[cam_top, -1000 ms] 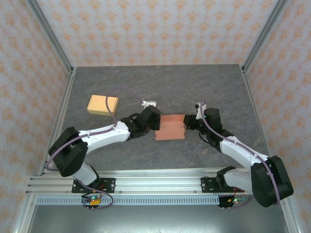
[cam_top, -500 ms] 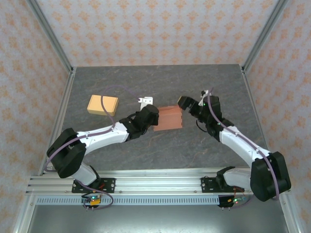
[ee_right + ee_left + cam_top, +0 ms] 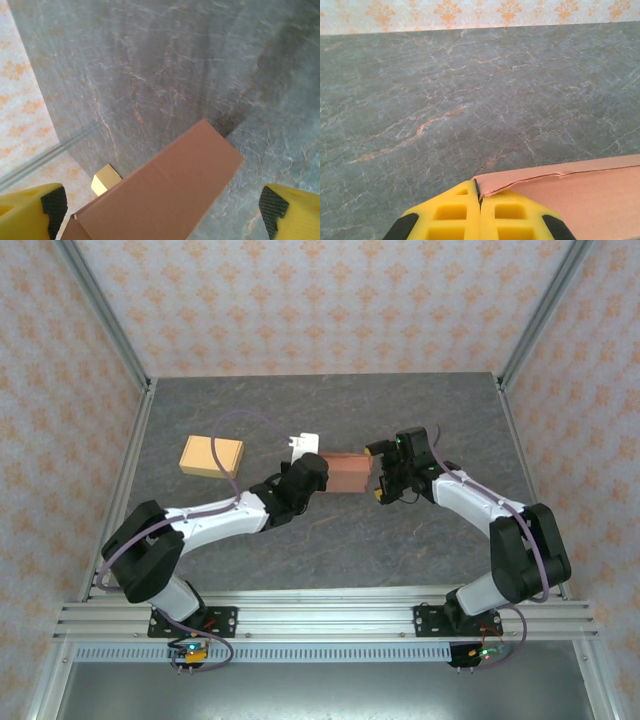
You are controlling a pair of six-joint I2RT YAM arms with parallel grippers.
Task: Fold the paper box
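Where the two arms meet near the middle of the counter [image 3: 330, 540], the paper box [image 3: 347, 472] shows as a reddish-brown length of cardboard running left to right between them. The left fingers [image 3: 480, 202] are pressed fully together on its left edge. The left wrist view shows a thin lip of cardboard caught in the seam between the yellow pads. The right fingers [image 3: 377, 472] stand spread wide at the box's right end, one to each side of it, gripping nothing. In the right wrist view the cardboard lies in the gap between them and touches neither. A small tan box [image 3: 211, 455] sits well apart from the arms' work, toward the counter's left side.
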